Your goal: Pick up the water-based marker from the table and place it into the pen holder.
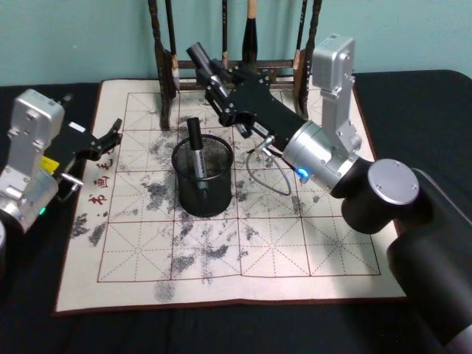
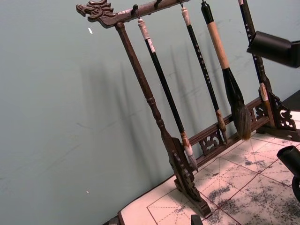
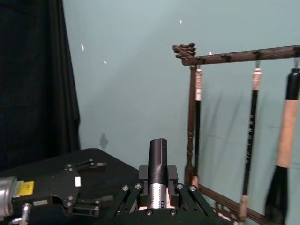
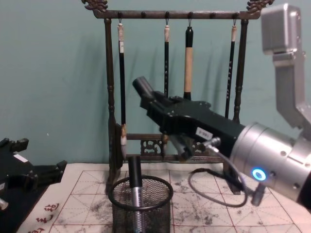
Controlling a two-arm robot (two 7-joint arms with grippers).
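Already one marker (image 1: 194, 136) stands in the pen holder (image 1: 220, 193).
Meanwhile the right jaws clamp a second marker (image 1: 200, 58) aloft — left jaws spread, parked.

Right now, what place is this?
Probably a calligraphy desk: a rack of hanging brushes, an ink-smudged grid mat, a mesh pen holder. The right gripper holds a marker above the mat; the left gripper sits open at its edge.

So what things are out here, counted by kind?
Markers: 2, held marker in right claw, second marker in pen holder
Brushes: 4
Pen holder: 1
Brush rack: 1
Total: 8
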